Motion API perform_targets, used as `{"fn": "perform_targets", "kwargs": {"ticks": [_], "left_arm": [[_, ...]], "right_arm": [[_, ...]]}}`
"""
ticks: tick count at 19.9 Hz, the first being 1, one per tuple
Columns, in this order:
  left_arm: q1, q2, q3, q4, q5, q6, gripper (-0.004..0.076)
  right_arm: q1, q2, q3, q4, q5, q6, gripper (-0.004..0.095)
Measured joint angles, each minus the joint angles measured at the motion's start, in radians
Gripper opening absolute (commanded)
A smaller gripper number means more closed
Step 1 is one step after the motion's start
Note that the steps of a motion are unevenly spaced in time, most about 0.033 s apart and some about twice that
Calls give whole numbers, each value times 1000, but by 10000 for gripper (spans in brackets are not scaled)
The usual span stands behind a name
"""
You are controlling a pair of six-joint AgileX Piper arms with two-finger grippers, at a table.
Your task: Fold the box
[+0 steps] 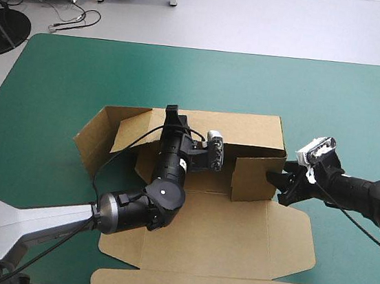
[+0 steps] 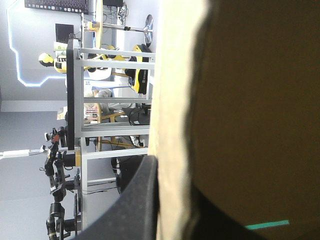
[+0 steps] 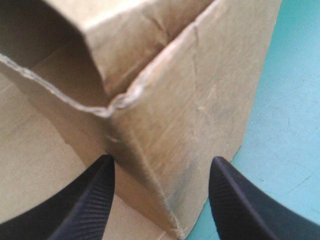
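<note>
- Box sits mid-table on the teal-green cover, partly built.
- Left gripper reaches inside and pinches the back wall's top edge.
- Right gripper is about half open, straddling the right front corner without clamping it.
- Done, I judge: back wall and right corner raised.
- Left to do: left-end flaps splay outward; front panel and lid lie flat, so roughly 1 half remains.

Bright, even light covers the teal-green surface; the box throws soft shadows. In the left wrist view its board is backlit, dark.
</note>
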Motion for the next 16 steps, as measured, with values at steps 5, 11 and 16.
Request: {"fn": "perform_targets", "kwargs": {"ticks": [5, 11, 16], "left_arm": [[1, 0, 0, 0, -9, 0, -10], [2, 0, 0, 20, -26, 0, 11], [2, 1, 0, 41, -60, 0, 332]], "right_arm": [[11, 59, 0, 160, -59, -99, 95], [13, 78, -1, 207, -88, -138, 3], [13, 78, -1, 202, -92, -133, 2]]}}
